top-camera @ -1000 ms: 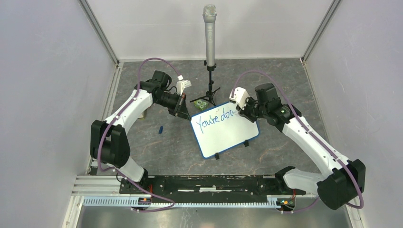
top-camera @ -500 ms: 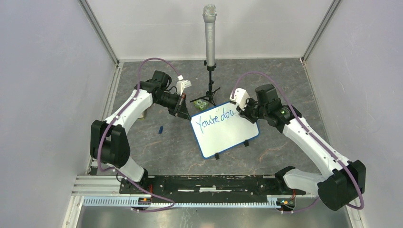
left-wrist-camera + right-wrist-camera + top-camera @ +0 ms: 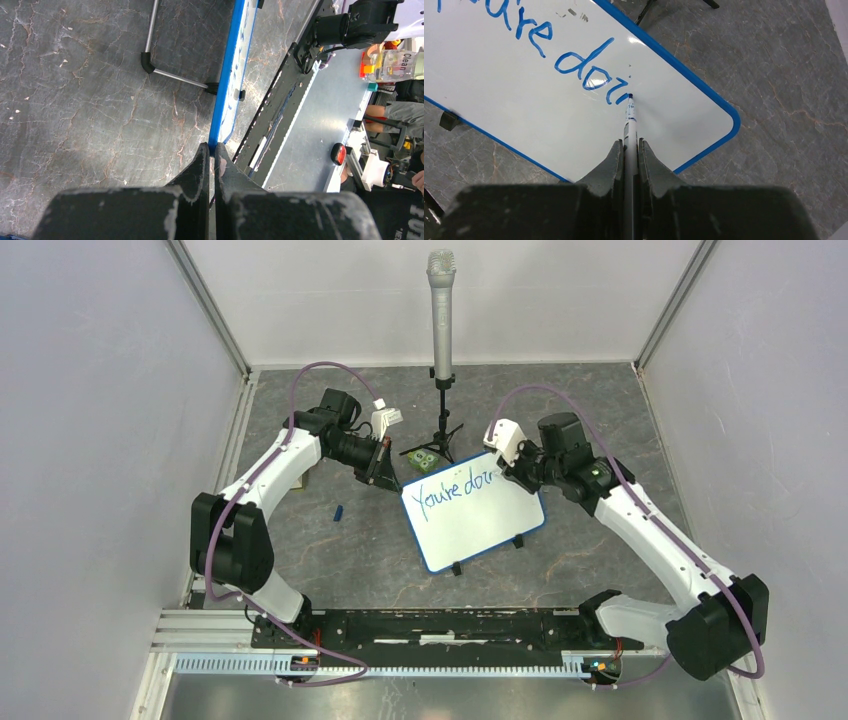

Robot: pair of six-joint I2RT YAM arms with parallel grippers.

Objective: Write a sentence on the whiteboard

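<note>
The whiteboard [image 3: 475, 515] lies tilted on the floor and bears the sentence [image 3: 455, 486], blue text reading "You're doi". My left gripper [image 3: 385, 472] is shut on the board's far-left corner; in the left wrist view [image 3: 211, 149] its jaws pinch the blue edge of the whiteboard [image 3: 227, 80]. My right gripper [image 3: 513, 472] is shut on a marker [image 3: 630, 120] whose blue tip rests on the whiteboard [image 3: 499, 95] just right of the "i" of the sentence [image 3: 574, 60].
A microphone on a tripod stand [image 3: 441, 330] stands just behind the board. A small green object [image 3: 423, 458] lies by the board's far corner. A blue marker cap [image 3: 339, 512] lies on the floor at the left. The rail [image 3: 430, 625] runs along the near edge.
My right gripper with the marker has shifted slightly up and right along the first line; the "i" stroke now follows "do". The left arm has not moved.
</note>
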